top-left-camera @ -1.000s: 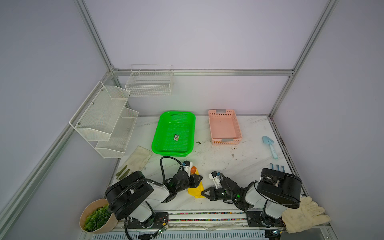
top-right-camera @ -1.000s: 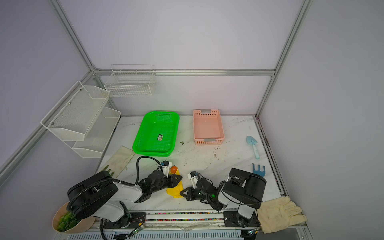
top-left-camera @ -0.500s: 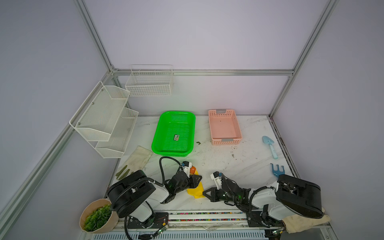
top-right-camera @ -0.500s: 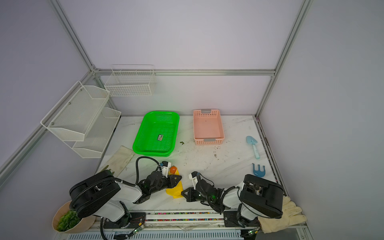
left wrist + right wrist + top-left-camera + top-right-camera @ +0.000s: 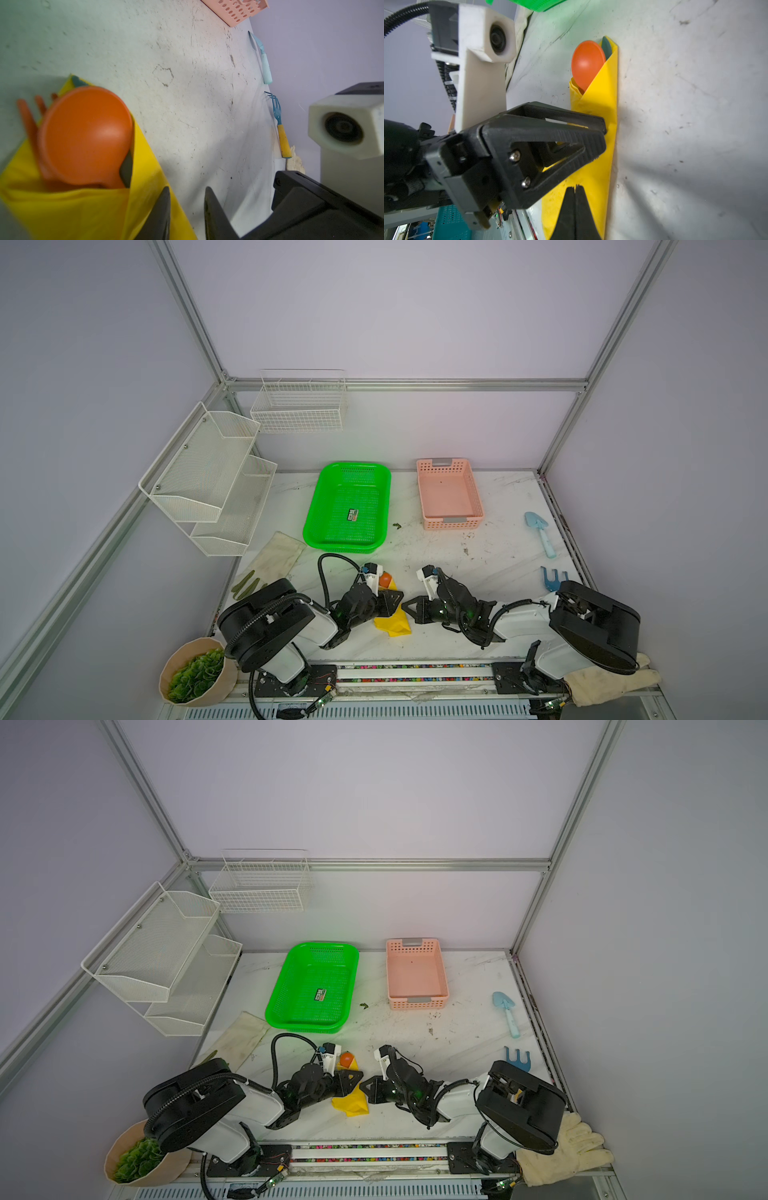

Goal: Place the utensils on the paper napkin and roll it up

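Right wrist view: left end effector (image 5: 603, 137) part-open against rolled paper napkin (image 5: 593, 99); right end effector (image 5: 575, 192) shut, empty; press seam flat.

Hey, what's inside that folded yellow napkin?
Poking out of the paper napkin are the bowl of the orange spoon, the tines of the orange fork and the tip of a dull teal piece. Their handles are wrapped in the paper, so those cannot be seen.

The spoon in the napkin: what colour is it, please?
The spoon is orange; left wrist view shows it best.
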Robot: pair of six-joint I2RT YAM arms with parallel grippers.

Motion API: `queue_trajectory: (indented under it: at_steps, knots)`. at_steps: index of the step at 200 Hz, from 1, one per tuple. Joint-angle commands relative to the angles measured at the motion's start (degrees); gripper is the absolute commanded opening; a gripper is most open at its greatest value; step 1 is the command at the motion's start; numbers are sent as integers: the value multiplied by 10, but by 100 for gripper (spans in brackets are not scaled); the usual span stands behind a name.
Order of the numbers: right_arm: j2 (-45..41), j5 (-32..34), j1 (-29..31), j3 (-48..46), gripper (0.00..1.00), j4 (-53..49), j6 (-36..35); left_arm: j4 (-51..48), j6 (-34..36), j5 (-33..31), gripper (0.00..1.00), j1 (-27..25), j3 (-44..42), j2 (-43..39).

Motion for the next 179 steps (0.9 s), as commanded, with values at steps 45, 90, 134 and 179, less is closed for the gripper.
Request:
queue_trajectory:
  at_steps: [45,90,134,179]
  knots:
    - [89,-24,-3,3,0,70,0,-59,8,-10,29,6,-28,27]
    - [55,-26,-2,-5,0,58,11,-59,10,-11,28,6,-30,27]
    - [-43,-10,0,-27,0,-5,14,-66,13,-16,28,6,-30,24]
    - [-26,-8,33,-58,0,44,42,-64,13,-13,28,7,-25,33]
